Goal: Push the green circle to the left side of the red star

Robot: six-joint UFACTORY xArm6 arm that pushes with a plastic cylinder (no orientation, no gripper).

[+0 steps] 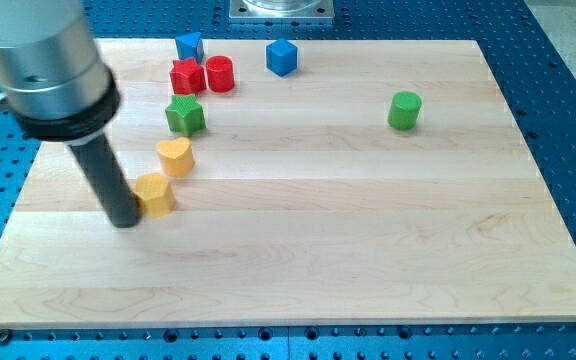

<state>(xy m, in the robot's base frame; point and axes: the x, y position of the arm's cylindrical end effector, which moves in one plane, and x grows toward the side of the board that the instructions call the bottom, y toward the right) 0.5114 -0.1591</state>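
The green circle (404,109) stands alone toward the view's right, well away from the other blocks. The red star (186,76) sits near the view's top left, touching a red circle (219,73) on its right. My tip (126,222) rests on the board at the view's left, touching or just short of the left side of an orange block (155,193). It is far left of the green circle and below the red star.
A green star (184,115) lies just below the red star. A yellow heart (175,156) sits between the green star and the orange block. A blue block (189,45) and a blue cube (281,56) lie along the view's top edge.
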